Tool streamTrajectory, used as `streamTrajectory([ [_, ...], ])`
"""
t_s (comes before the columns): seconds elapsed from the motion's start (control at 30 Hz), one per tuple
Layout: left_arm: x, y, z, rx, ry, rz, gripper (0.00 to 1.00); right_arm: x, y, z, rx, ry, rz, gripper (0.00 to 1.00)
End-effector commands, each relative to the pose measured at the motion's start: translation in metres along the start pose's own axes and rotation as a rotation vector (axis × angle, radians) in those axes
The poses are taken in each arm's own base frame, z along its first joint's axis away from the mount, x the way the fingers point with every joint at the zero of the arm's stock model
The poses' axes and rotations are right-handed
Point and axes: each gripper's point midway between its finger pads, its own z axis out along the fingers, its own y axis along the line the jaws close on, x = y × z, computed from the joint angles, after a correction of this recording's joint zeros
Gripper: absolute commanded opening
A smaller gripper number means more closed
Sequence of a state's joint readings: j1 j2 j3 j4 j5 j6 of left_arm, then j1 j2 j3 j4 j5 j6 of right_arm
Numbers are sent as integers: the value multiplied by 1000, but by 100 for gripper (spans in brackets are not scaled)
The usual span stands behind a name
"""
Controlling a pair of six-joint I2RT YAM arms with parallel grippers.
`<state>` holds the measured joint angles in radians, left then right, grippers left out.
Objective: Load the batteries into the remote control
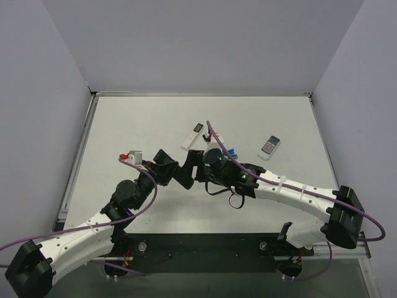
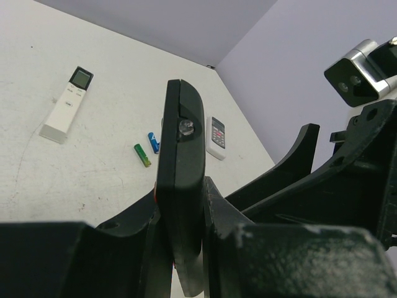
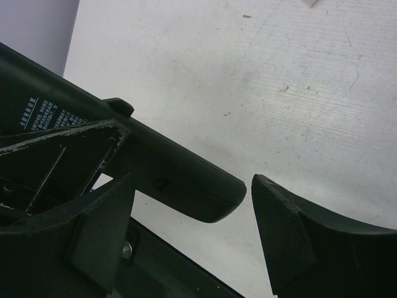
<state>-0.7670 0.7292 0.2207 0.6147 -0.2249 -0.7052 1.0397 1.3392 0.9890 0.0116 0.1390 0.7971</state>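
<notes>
**Top view.** Three remotes in all: one remote control (image 1: 186,174), long and black, and two white ones. The slim white stick remote (image 1: 193,135) and the short white remote (image 1: 270,146) with a grey keypad both lie flat on the counter (image 1: 124,124), well apart from each other. The black one is off the counter, in mid-air between the two arms. Its long axis runs roughly left to right, from the left tool (image 1: 172,166) towards the right tool (image 1: 200,171).

**Left wrist view.** The left tool is pressed together on the remote control, pinching it around its middle. The remote shows edge-on here – a thin black slab rising away from the fingers to a rounded far end, with a small round recess near the top and a bit of orange at its left edge. Beyond it on the counter lie one green battery (image 2: 142,155) and, just beside it, one blue cell (image 2: 152,141). Only one of each can be counted.

**Right wrist view.** The remote's plain black back, with a patch of white print, slants down to the right. Its rounded end sits between the right tool's fingers, which stand spread – one overlaps the remote, while bare counter shows between the remote's tip and the other.
</notes>
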Motion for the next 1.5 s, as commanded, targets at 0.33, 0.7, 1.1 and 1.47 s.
streamTrajectory([
  [0.33, -29, -18, 1, 45, -111, -30, 0, 19, -15, 13, 24, 52, 63, 68],
  [0.7, -26, -15, 1, 40, -105, -17, 0, 18, -16, 18, 3, 44, 112, 66],
  [1.1, -21, -10, 3, 14, -90, -10, 0, -5, 1, 10, -90, -61, 161, 64],
  [1.47, -23, -14, 3, 21, -97, -18, 0, 3, -6, 17, -50, -31, 162, 64],
])
